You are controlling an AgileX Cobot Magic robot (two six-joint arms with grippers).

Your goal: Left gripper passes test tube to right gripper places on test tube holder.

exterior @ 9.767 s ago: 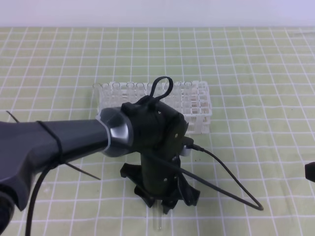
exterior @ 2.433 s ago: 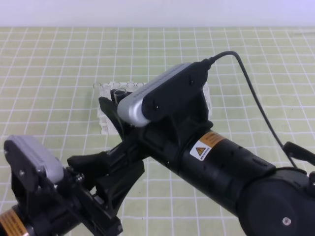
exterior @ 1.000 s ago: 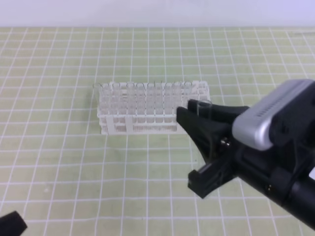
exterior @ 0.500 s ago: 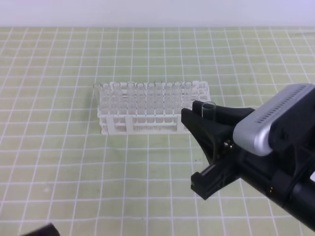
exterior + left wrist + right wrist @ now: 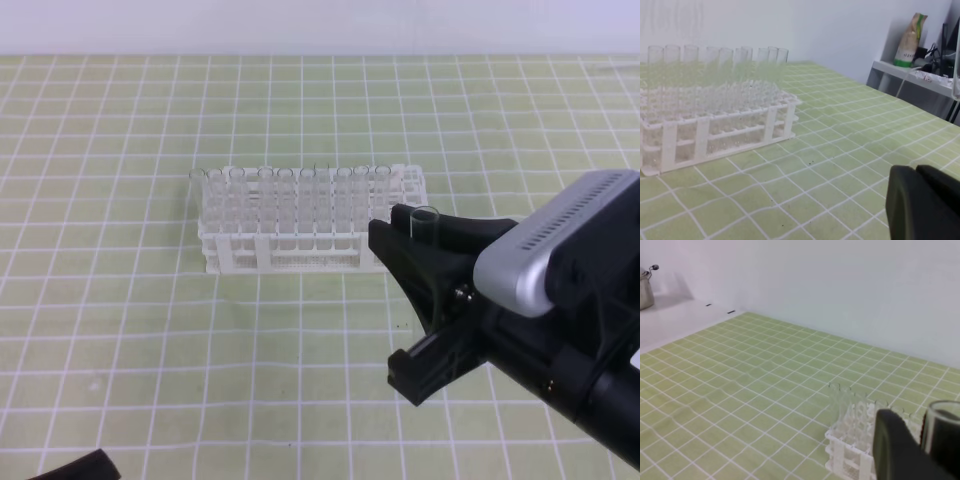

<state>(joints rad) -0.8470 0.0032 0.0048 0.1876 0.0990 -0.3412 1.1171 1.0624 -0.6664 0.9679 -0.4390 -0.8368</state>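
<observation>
The right gripper (image 5: 425,300), a black claw under a silver-grey box on a thick black arm, reaches in from the lower right of the high view. Its two long fingers (image 5: 440,355) are closed on a slender clear glass test tube (image 5: 424,222), whose open rim stands up just above the upper finger. The tube looks about upright, and it is just beside the right end of the test tube holder (image 5: 312,220), a white plastic lattice rack with many small square holes. It is not inside any hole of the rack. The rack stands on a green mat with a white grid (image 5: 150,320), and a row of other clear tubes (image 5: 290,200) already stands in it.

In the right wrist view, the tube's rim (image 5: 942,415) shows between the dark fingers, with the rack behind it.

The left gripper (image 5: 925,205) shows only as a black block in the corner of its own wrist view, so I cannot tell how far it is open.
</observation>
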